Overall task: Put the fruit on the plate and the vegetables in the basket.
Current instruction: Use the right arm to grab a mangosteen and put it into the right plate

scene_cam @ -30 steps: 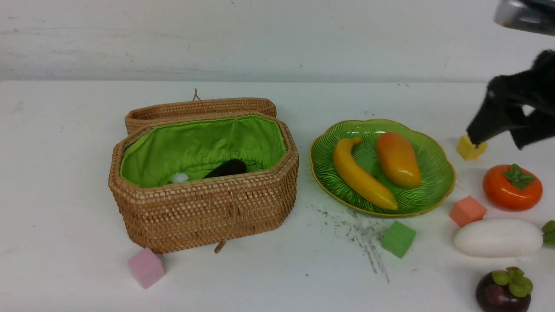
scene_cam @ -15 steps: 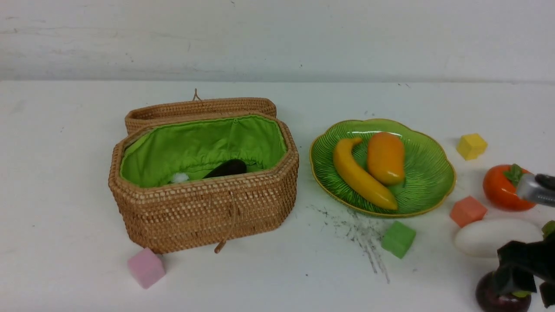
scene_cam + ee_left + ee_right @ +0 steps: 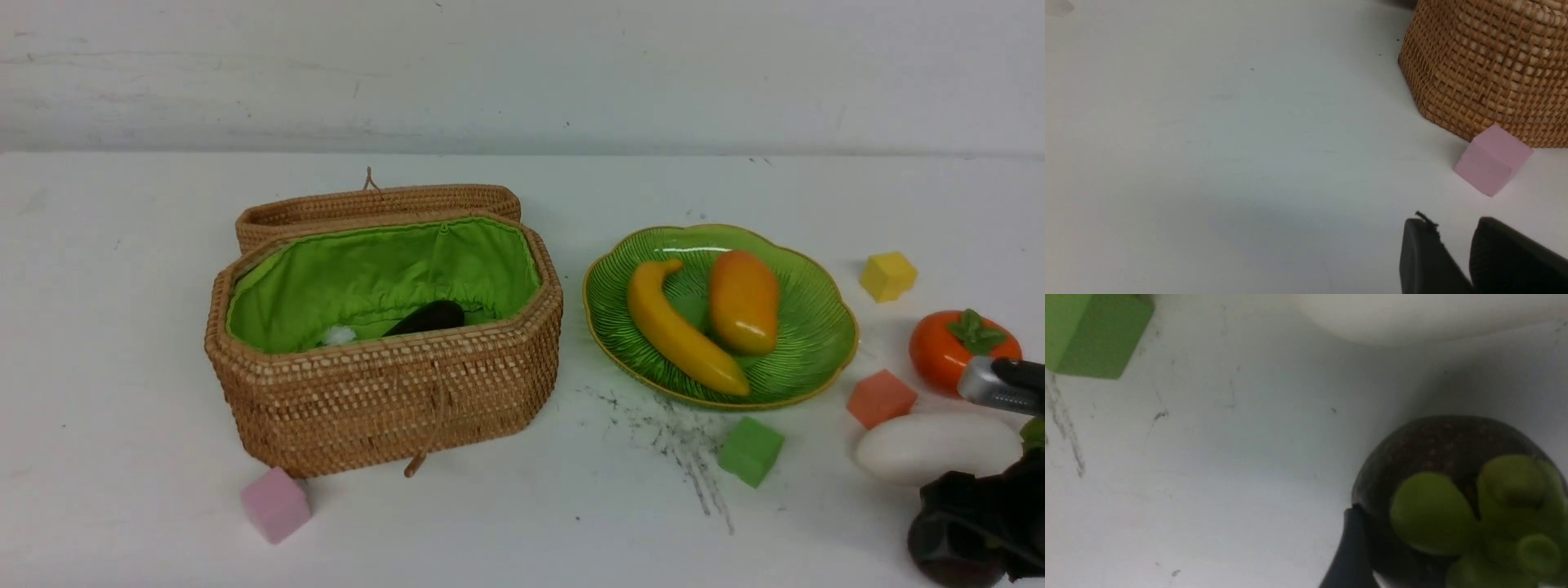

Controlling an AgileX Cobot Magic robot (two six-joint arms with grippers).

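Note:
The open wicker basket (image 3: 384, 408) holds a dark eggplant (image 3: 429, 317). A banana (image 3: 678, 331) and a mango (image 3: 743, 300) lie on the green plate (image 3: 804, 327). On the table to its right rest a persimmon (image 3: 951, 351), a white radish (image 3: 931, 447) and a mangosteen (image 3: 951, 569). My right gripper (image 3: 980, 523) is low over the mangosteen (image 3: 1437, 441), open wide around it. One finger (image 3: 1349, 555) lies against its side; the other is out of frame. My left gripper (image 3: 1453, 222) hangs over bare table near the basket (image 3: 1486, 69), narrowly open and empty.
Foam cubes are scattered about: pink (image 3: 275, 504) at the basket's front left corner, green (image 3: 749, 451) and orange (image 3: 880, 398) in front of the plate, yellow (image 3: 887, 275) behind the persimmon. The basket's lid lies open behind it. Dark scuff marks streak the table beside the green cube.
My right gripper has swung from above the yellow cube at the back right down to the mangosteen at the front right, and sunk lower around it. The mango rocked on the plate.

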